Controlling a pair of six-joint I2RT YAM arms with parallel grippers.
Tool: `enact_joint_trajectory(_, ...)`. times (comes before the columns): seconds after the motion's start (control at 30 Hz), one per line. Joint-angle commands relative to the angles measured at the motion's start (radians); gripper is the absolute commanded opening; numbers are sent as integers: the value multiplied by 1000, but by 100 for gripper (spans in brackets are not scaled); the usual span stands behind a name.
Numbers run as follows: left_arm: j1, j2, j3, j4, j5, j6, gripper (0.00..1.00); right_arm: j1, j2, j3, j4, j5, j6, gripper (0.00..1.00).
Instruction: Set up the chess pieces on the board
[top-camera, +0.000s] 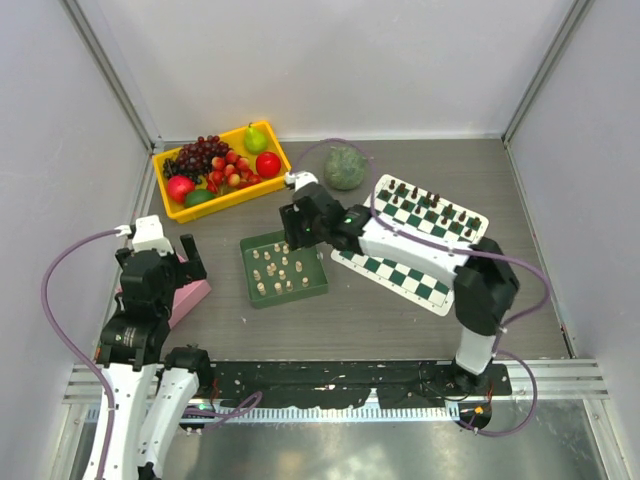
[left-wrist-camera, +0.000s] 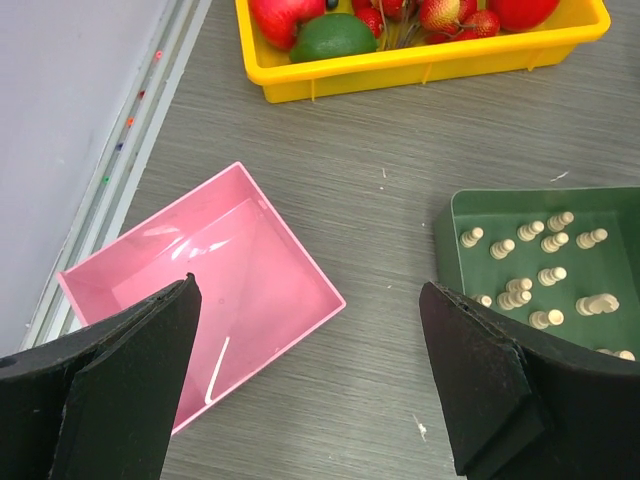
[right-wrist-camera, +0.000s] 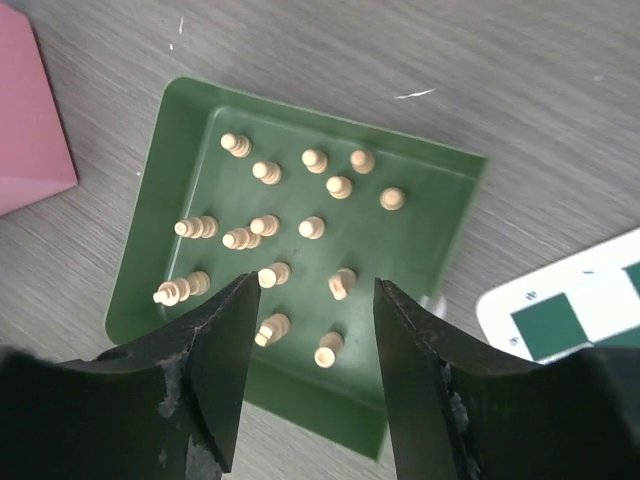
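Grey wood-grain table (top-camera: 400, 325) with five items. Rear: yellow bin (top-camera: 232, 199) at left, green ball (top-camera: 344, 167) at centre. Nearer: pink box (top-camera: 192, 296) at left, green tray (top-camera: 247, 272) at centre, board (top-camera: 398, 273) just beside it at right, set askew.

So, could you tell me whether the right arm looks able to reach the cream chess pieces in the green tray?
Probably yes: the right gripper hangs open directly above the cream chess pieces in the green tray, with nothing in between.

Right hand (right-wrist-camera: 315, 290) stretched out leftward, left hand (left-wrist-camera: 310, 290) tucked close, the left spread wide, the right half open.
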Motion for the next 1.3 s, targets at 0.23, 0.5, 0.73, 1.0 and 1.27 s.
enact_joint_trajectory(0.23, 6, -29, 4, 9, -54, 7, 99, 64, 247, 242, -101, 7, -56, 54)
enact_joint_trajectory(0.5, 6, -11, 7, 7, -55, 10, 99, 79, 318, 295, -110, -16, -53, 54)
enact_joint_trajectory(0.73, 6, -13, 6, 9, -52, 10, 99, 80, 353, 321, -147, 24, -34, 53)
enact_joint_trajectory(1.0, 4, -13, 4, 9, -52, 10, 99, 80, 378, 306, -155, 12, -19, 49)
enact_joint_trajectory(1.27, 6, -14, 6, 9, -51, 10, 99, 80, 425, 348, -158, 2, -22, 45)
